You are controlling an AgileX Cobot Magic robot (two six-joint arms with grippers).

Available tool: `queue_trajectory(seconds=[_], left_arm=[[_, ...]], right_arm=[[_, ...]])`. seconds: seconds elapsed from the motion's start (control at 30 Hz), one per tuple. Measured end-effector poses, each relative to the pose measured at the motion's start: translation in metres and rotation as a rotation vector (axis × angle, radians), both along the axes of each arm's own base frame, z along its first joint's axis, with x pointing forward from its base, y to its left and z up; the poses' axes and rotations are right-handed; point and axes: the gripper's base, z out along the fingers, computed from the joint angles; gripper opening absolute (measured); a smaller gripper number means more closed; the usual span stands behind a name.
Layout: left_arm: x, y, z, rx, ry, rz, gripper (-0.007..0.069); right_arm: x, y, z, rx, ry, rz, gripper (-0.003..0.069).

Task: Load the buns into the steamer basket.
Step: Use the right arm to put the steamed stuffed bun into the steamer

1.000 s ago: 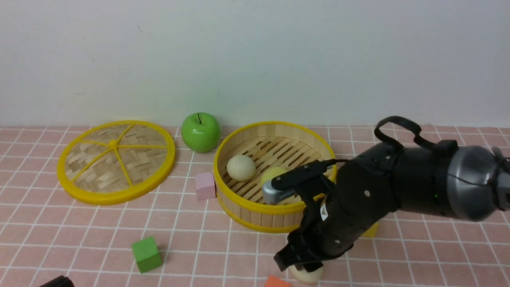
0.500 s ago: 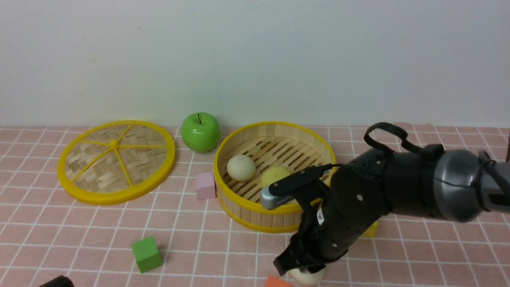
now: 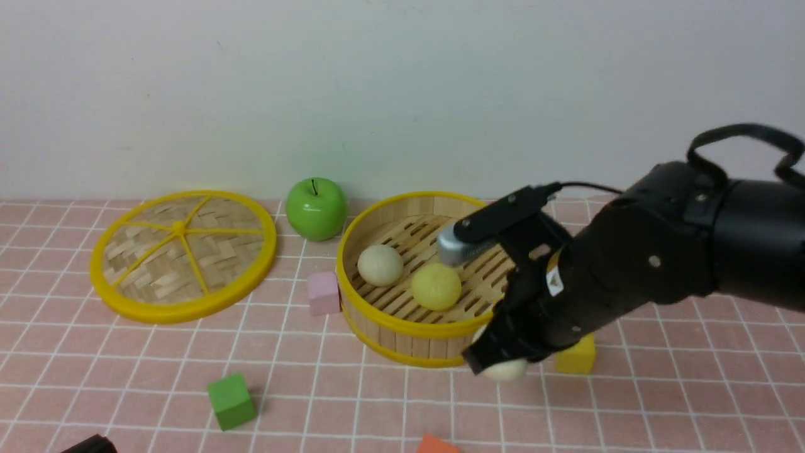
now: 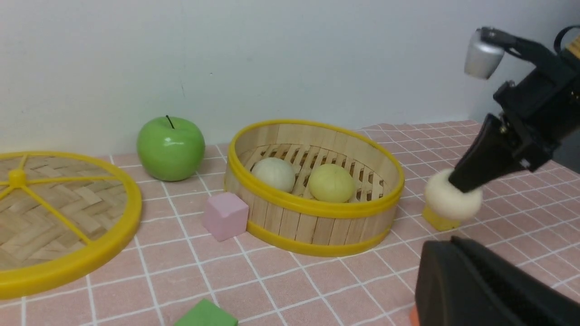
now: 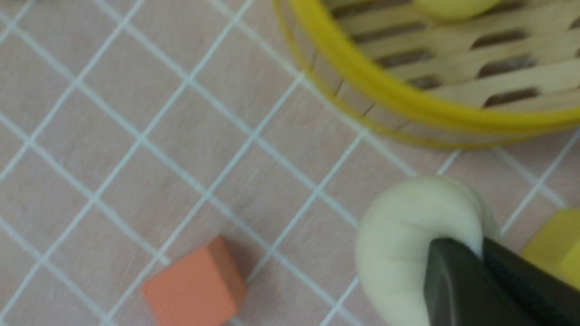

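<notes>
The steamer basket point(image 3: 402, 324) stands mid-table and holds an off-white bun point(image 3: 380, 265) and a pale yellow bun point(image 3: 436, 286). My right gripper point(image 3: 497, 358) is shut on the second off-white bun point(image 3: 506, 370) and holds it above the table, just outside the basket's near right wall. The right wrist view shows the fingers pinching this bun point(image 5: 408, 235) beside the basket rim point(image 5: 408, 108). In the left wrist view the held bun point(image 4: 453, 201) hangs to the right of the basket point(image 4: 317, 208). My left gripper point(image 4: 448, 244) is shut and empty, well above the table at the near left.
A flat woven lid point(image 3: 182, 251) lies at the left and a green apple point(image 3: 316, 208) stands behind it. A pink cube point(image 3: 323, 293) touches the basket's left side. A green cube point(image 3: 231, 401), an orange cube point(image 3: 437, 445) and a yellow cube point(image 3: 577, 357) lie nearby.
My right gripper has risen from the table's near edge with the off-white bun and moved up and back towards the basket. The left arm has not moved.
</notes>
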Motion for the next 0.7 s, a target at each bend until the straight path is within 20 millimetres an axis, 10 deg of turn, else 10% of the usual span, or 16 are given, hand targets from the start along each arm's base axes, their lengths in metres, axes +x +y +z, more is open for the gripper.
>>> queue_trajectory(seconds=[0.47, 0.7], left_arm=[[0.0, 0.0, 0.0, 0.0, 0.001, 0.0, 0.0015], [0.0, 0.0, 0.0, 0.0, 0.001, 0.0, 0.0015]], right_arm=[[0.102, -0.008, -0.026, 0.056, -0.152, -0.137, 0.0041], [0.115, -0.006, -0.055, -0.027, -0.138, -0.1, 0.026]])
